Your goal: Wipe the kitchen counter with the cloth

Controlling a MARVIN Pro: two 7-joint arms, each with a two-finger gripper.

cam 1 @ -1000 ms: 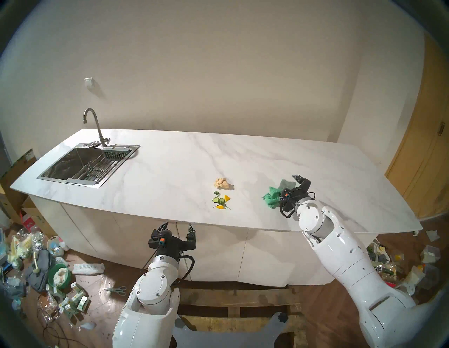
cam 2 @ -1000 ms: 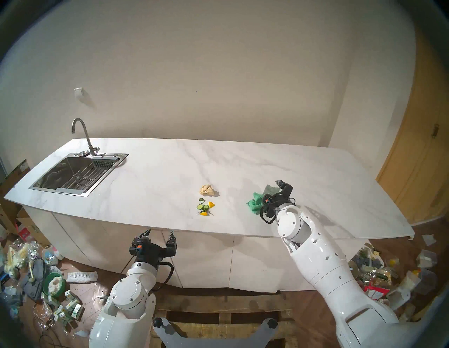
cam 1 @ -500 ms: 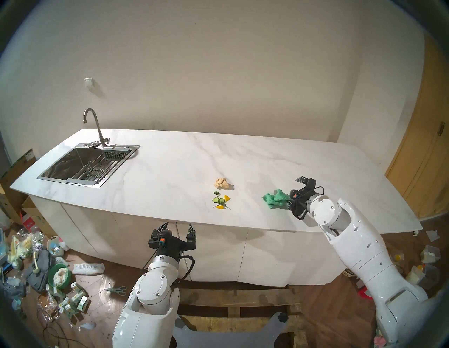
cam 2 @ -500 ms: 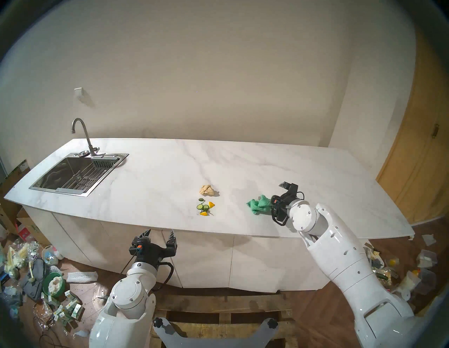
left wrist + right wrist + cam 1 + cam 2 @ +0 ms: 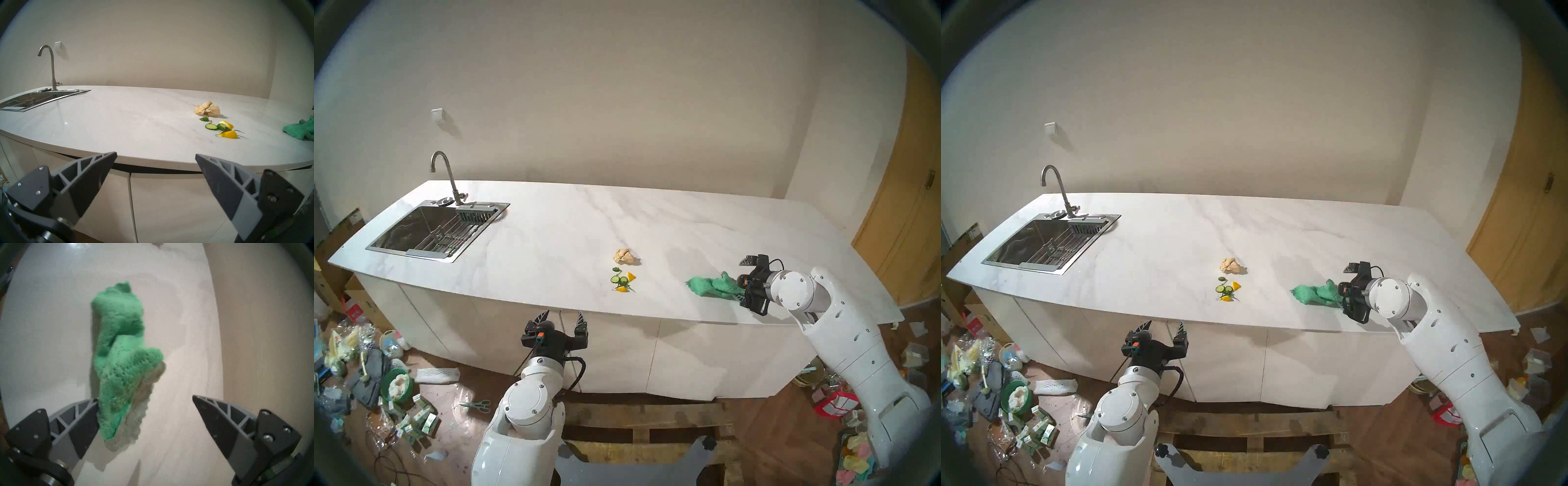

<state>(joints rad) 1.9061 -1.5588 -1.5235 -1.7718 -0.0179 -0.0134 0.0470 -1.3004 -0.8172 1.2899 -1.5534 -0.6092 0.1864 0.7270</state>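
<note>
The right gripper point(image 5: 744, 279) sits low over the right part of the kitchen counter point(image 5: 572, 224), its jaws spread wide, one finger point(image 5: 79, 421) touching the near end of the cloth point(image 5: 121, 351) and the other standing clear of it on bare marble. The cloth lies flat on the counter, not lifted, pulled out into a long teal-green strip that runs away from the gripper toward the middle of the slab, with a bit of its grey scalloped underside turned up by the finger. Further left, well apart from the cloth, there is a small heap of food scraps point(image 5: 622, 280): cucumber slices, yellow lemon pieces and a few green leaves. Just behind them lies a crumpled beige paper wad point(image 5: 625, 256). At the far left end the steel sink point(image 5: 400, 249) is set into the counter, with the curved tap point(image 5: 448, 176) rising behind it. The left gripper point(image 5: 562, 315) is held in front of the counter's front edge, jaws spread apart and holding nothing. The floor on both sides is strewn with clutter point(image 5: 365, 366).
</note>
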